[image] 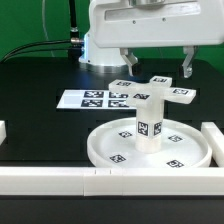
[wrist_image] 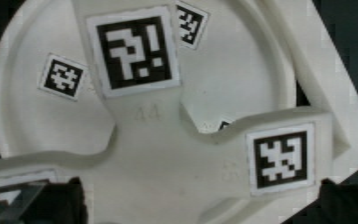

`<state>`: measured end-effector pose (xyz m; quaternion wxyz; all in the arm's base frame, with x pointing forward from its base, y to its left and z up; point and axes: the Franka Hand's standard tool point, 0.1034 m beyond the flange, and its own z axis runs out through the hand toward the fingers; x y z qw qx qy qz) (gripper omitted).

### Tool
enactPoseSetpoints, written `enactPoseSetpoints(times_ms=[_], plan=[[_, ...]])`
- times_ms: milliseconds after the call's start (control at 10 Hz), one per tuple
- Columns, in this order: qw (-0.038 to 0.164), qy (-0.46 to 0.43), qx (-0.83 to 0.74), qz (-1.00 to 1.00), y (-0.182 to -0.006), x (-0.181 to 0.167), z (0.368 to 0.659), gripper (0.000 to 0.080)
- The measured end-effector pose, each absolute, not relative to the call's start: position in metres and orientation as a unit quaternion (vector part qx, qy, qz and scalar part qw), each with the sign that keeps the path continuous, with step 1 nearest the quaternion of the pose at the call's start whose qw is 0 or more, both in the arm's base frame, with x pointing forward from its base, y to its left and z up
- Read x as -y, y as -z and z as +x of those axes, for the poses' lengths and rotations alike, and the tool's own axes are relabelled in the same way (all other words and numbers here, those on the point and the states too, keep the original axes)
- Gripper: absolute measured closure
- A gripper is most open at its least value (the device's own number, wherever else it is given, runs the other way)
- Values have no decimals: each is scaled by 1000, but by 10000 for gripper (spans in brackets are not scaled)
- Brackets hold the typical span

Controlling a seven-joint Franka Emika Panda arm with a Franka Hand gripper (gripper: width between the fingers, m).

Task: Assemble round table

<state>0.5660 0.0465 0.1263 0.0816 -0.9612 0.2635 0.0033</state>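
Observation:
The large round disc (image: pixel 182 150) lies on the black table. The stubby post (image: pixel 148 120) stands upright at its centre. The small cross-shaped piece (image: pixel 158 91) sits on top of the post. My gripper (image: pixel 156 68) hangs just above the cross, open and empty, its fingers spread less wide than the cross. In the wrist view the cross (wrist_image: pixel 176 125) fills the picture, with the disc (wrist_image: pixel 43 45) and its small tags behind it. The dark fingertips (wrist_image: pixel 16 200) show at the two corners, with my gripper (wrist_image: pixel 179 205) over the cross.
The marker board (image: pixel 95 98) lies flat behind the disc toward the exterior view's left. Long white bars run along the front (image: pixel 60 180) and on the exterior view's right (image: pixel 212 140). A white bar end (image: pixel 3 130) shows at the left edge.

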Motion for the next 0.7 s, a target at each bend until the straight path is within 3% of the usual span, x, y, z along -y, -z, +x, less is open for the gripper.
enactPoseSetpoints(times_ms=[400,700], plan=[[78,11,-93,-993,-126,-45,566,150],[47,20,112,-992,-128,-44,571,150]])
